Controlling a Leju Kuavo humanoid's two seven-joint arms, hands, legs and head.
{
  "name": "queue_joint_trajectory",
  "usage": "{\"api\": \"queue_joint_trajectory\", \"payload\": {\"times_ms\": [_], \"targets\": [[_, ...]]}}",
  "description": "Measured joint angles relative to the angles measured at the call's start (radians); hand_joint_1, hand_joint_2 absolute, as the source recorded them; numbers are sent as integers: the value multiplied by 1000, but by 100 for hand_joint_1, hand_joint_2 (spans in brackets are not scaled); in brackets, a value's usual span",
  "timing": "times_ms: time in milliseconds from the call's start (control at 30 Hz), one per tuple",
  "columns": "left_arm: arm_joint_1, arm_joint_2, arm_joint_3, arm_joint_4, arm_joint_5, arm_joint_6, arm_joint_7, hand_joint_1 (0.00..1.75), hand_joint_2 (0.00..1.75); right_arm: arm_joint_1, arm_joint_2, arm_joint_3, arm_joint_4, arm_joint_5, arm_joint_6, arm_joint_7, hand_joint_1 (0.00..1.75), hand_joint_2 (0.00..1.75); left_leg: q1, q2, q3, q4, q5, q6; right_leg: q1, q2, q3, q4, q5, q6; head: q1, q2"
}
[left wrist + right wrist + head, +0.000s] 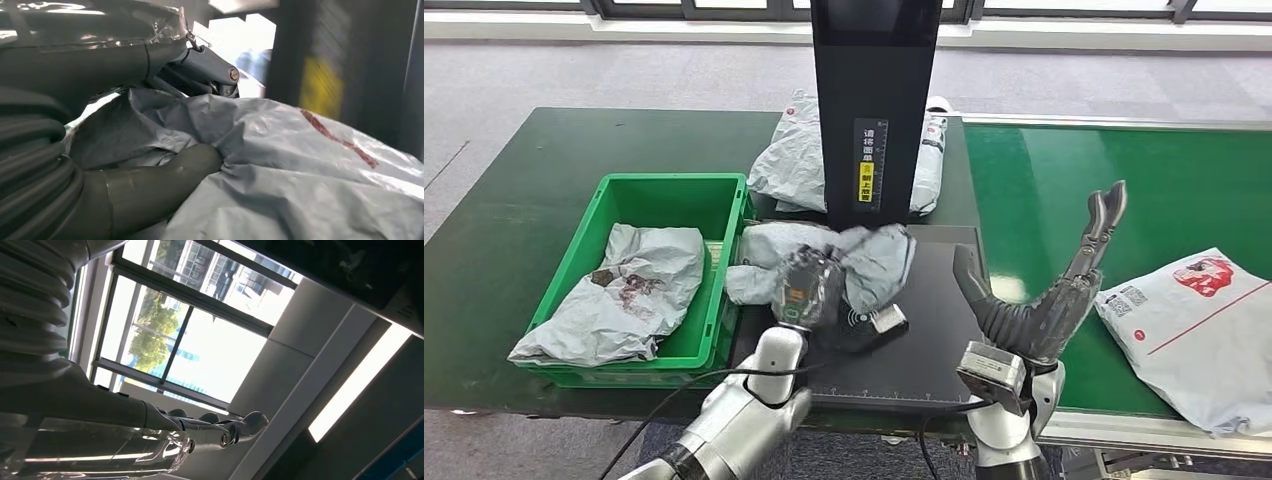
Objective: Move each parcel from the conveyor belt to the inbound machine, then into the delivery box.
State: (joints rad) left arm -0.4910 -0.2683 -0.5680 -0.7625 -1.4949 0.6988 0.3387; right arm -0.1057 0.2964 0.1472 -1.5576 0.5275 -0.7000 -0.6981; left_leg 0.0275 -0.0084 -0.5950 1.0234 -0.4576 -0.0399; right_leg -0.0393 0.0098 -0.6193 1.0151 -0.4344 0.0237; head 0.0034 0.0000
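A crumpled grey parcel [864, 258] is held above the black inbound machine [934, 330], by its upright post. The left hand [809, 287] grips it, thumb [165, 185] pressed into the plastic. The right hand [1064, 290] is raised, fingers spread, holding nothing, above the green conveyor belt [1044, 190]. Another parcel [1199, 335] lies there. The green delivery box [664, 200] sits just left of the machine.

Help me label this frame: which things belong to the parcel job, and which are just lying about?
Job: grey parcel in left hand; inbound machine; green delivery box; white parcel on conveyor belt.
Lying about: black cable.
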Motion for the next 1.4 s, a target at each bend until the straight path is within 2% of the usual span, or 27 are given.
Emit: {"api": "queue_joint_trajectory", "payload": {"times_ms": [167, 267, 367, 500, 667, 900, 1067, 1167, 1300, 1400], "targets": [[-35, 83, -123, -205, -1, 2, 175, 175, 175, 0, 0, -1, 0, 8, 0, 0, 0, 175, 0, -3, -1, 0, 1, 0, 0, -2, 1, 0, 0, 0, 0, 0], [-89, 139, -225, -281, -1, 2, 304, 175, 175, 0, 0, -2, 0, 13, 0, 0, 0, 175, 0, -4, -1, 0, 1, 0, 0, -2, 0, 0, 0, 0, 0, 0], [-143, 189, -294, -345, -1, 2, 327, 175, 175, 1, 1, -5, 0, 23, 0, 0, 0, 175, 0, -4, -1, 0, 1, 0, 0, -3, 1, 0, 0, 0, 0, 0], [-192, 266, -320, -439, -1, 2, 327, 175, 175, 2, 2, -10, 0, 37, 0, 0, 0, 175, 0, -3, -1, 0, 1, 0, 0, -1, 0, 0, 0, 0, 0, 0], [-196, 353, -302, -511, -1, 2, 328, 175, 175, 3, 3, -16, 0, 40, 0, 0, 0, 175, 1, -3, -1, -1, 1, -1, 1, -1, 0, 0, 0, 0, 0, 0], [-183, 401, -274, -550, -1, 2, 328, 175, 175, 3, 3, -16, 0, 41, 0, 0, 0, 175, 1, -4, -1, -1, 1, -1, 1, -1, 1, 0, 0, 0, 0, 0], [-119, 436, -189, -591, -1, 2, 327, 175, 175, 5, 3, -20, 0, 32, 0, 0, 0, 175, 1, -3, -1, -1, 1, -1, 1, -1, 0, 0, 0, 0, 0, 0], [-69, 438, -122, -592, -1, 2, 305, 175, 175, 7, 3, -22, 0, 23, 0, 0, 0, 175, 1, -3, -1, -1, 1, -1, 1, -1, -1, 0, -1, -1, 0, 0], [-20, 400, -36, -561, -1, 1, 243, 175, 175, 7, 2, -23, -1, 12, 0, 0, 0, 175, 1, -3, -1, -1, 1, -1, 1, -1, 0, 0, 0, 0, 0, 0], [35, 372, 40, -548, -1, 1, 165, 175, 175, 7, 2, -23, -1, 10, 0, 0, 0, 175, 1, -2, -1, -1, 1, -1, 1, 1, -1, 0, 0, 0, 0, 0]]}}
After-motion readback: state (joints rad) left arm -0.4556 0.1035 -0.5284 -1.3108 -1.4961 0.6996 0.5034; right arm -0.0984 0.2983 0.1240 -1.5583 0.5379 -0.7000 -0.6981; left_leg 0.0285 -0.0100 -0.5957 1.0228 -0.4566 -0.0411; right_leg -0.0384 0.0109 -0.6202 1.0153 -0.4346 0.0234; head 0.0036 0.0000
